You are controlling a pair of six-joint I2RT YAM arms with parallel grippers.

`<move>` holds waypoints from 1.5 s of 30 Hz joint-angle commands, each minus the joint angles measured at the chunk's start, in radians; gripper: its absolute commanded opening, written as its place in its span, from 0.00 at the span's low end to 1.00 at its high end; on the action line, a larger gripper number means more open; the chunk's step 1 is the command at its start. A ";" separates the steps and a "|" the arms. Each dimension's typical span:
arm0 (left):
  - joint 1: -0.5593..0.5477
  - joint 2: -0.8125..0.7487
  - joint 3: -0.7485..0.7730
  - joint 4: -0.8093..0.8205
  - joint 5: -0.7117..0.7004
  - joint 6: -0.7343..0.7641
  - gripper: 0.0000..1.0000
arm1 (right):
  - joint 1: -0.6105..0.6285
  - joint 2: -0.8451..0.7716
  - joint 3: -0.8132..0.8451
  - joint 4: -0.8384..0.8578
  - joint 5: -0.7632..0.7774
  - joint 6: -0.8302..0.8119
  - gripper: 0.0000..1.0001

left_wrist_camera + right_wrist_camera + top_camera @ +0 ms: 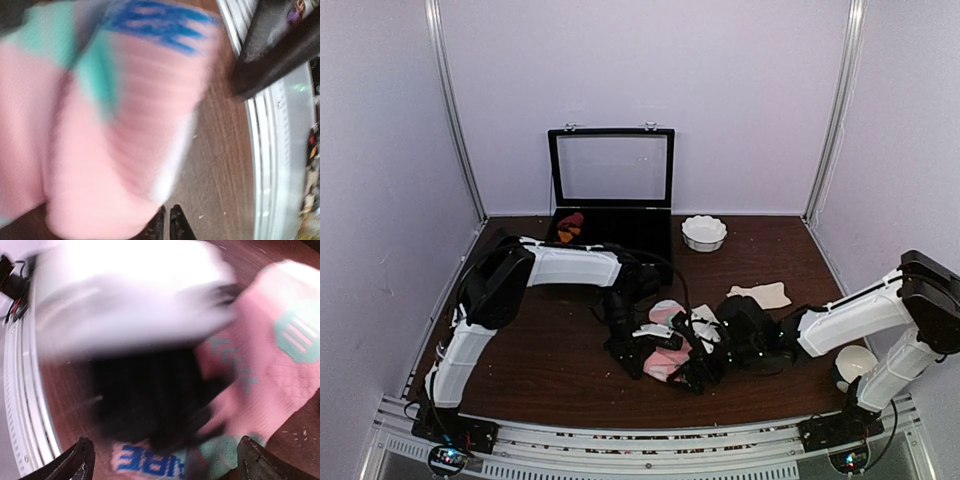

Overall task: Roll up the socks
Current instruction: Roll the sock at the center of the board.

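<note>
Right hand [164, 451] wide over pink sock [265, 365]

Two black arm wrists [745, 335] cover much of the long pink knitted sock with mint and white patches [667, 313]. Both wrist views are motion-smeared: its blue lettering [160, 22] is unreadable, and a white-and-black blur [135, 325] hides its middle.

pink sock [667, 314]: long, pink with mint patches, white bits and blue lettering; laid out flat, bent at the heel, near the front middle of the table [550, 370].
cream sock [760, 295]: short, plain; lies flat, farther back and right, apart from it.
</note>
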 commanded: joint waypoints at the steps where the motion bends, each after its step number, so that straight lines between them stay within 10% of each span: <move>1: 0.057 0.097 -0.029 0.004 -0.180 -0.094 0.09 | 0.075 -0.107 -0.042 -0.027 0.168 -0.127 1.00; 18: 0.141 -0.153 -0.122 0.020 -0.106 -0.100 0.19 | 0.091 -0.097 -0.015 0.016 0.197 -0.161 1.00; 22: 0.187 -0.292 -0.137 0.047 -0.254 -0.160 0.46 | 0.091 -0.208 -0.022 -0.073 0.292 -0.170 1.00; 23: 0.196 -0.334 -0.133 0.050 -0.312 -0.169 0.87 | 0.091 -0.246 -0.022 -0.095 0.324 -0.162 1.00; 24: 0.207 -0.379 -0.128 0.050 -0.368 -0.175 0.97 | 0.089 -0.302 -0.030 -0.094 0.377 -0.136 1.00; 28: 0.338 -0.528 -0.163 0.158 -0.522 -0.235 0.98 | 0.082 -0.544 -0.228 0.088 0.665 0.065 1.00; 37: 0.541 -0.439 -0.104 0.040 -0.204 -0.214 0.98 | 0.197 -0.469 -0.196 0.049 0.473 -0.237 0.83; 45: 0.522 -0.630 -0.258 0.394 -0.650 -0.431 0.98 | 0.257 -0.238 -0.123 0.123 0.366 -0.316 0.72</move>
